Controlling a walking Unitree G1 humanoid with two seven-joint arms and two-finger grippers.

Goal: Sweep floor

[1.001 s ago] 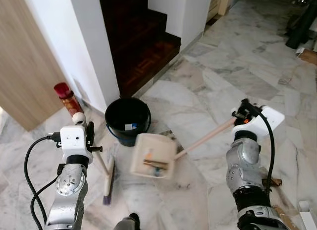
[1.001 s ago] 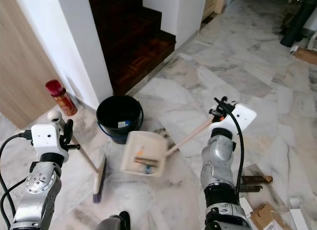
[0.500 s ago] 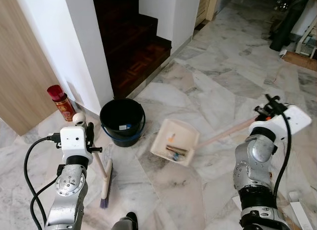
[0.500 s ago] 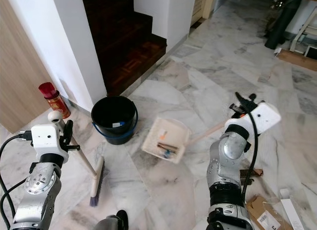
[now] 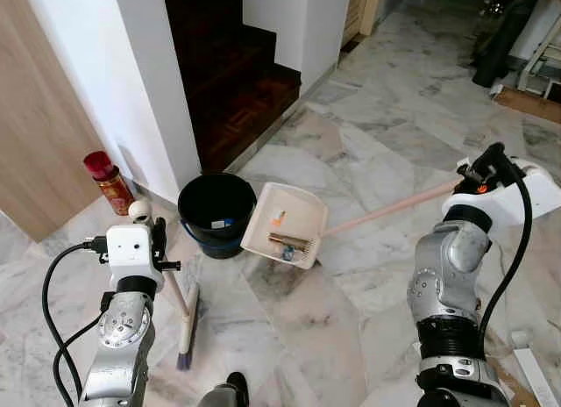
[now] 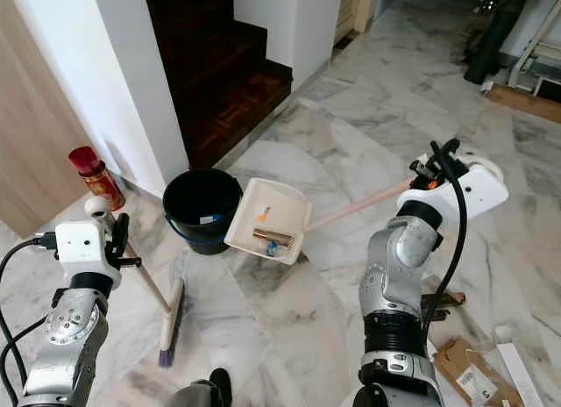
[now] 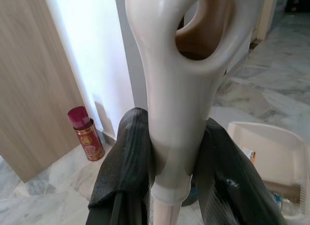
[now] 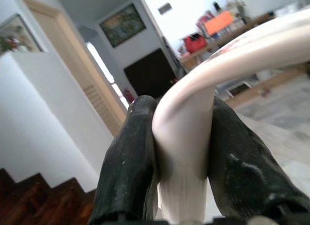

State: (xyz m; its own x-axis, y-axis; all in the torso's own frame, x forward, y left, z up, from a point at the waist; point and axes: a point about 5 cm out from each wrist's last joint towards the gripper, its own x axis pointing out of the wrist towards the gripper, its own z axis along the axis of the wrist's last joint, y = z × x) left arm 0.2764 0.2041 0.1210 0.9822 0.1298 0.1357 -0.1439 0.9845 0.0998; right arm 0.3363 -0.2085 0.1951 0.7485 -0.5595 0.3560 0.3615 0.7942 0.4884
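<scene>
Since half a second ago the dustpan (image 5: 283,224) has swung toward the robot's left and risen, so that its far edge now hangs just beside the rim of the black bucket (image 5: 216,212), where before it lay well apart from it, further to the right on the marble floor (image 5: 377,153). A second ago it was lower and nearer the robot.

The right tool (image 8: 181,152) is clamped on the pale handle of the dustpan; in the right wrist view both black fingers (image 8: 128,157) press against the curved end of that handle. From the right arm the long handle runs across and down to the cream pan, which is tilted and carries a few bits of litter, among them a brown stick-like piece and a small orange scrap.

The left tool (image 7: 177,157) grips the broom (image 5: 186,315) near the top of its handle, whose end has a hanging hole. The broom's stick slants down from the left wrist to the brush head, which rests on the floor in front of the left arm, near the bucket.

A red and gold can (image 5: 109,181) stands on the floor by the white wall, beside a wooden door panel. Behind the bucket, dark wooden stairs (image 5: 237,65) climb away. Inside the bucket a small pale and blue scrap lies at the bottom.
</scene>
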